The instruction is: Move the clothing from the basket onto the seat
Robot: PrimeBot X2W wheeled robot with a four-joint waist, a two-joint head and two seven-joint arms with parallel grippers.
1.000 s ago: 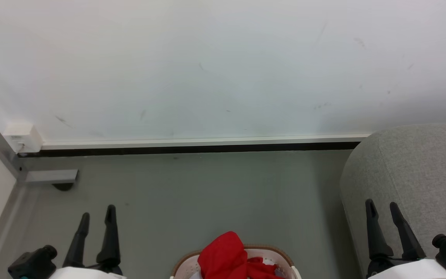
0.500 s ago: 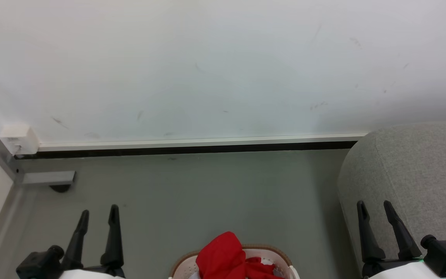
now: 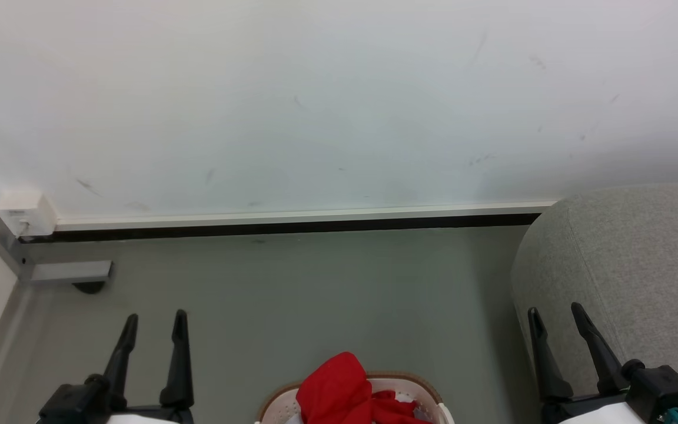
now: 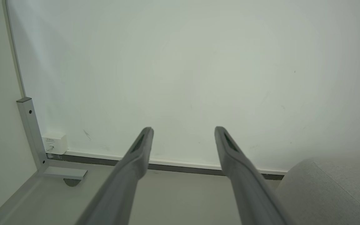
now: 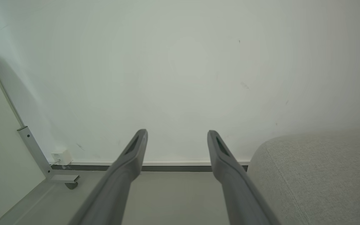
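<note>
A pale white wall (image 3: 339,106) with faint dark scuffs meets a smooth grey-green floor (image 3: 315,294) along a white skirting strip (image 3: 303,215) underlined in black. In the left corner a small white plastic box (image 3: 26,212) sits against a grey metal post (image 4: 33,134), whose flat grey foot (image 3: 68,272) lies over a dark round pad (image 3: 90,287).

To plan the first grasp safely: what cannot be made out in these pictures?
Head view: the basket is cut by the bottom edge; its near side unseen.
Head view: the clothing count; folds and that edge hide it.
All views: the seat runs past the right edge.
</note>
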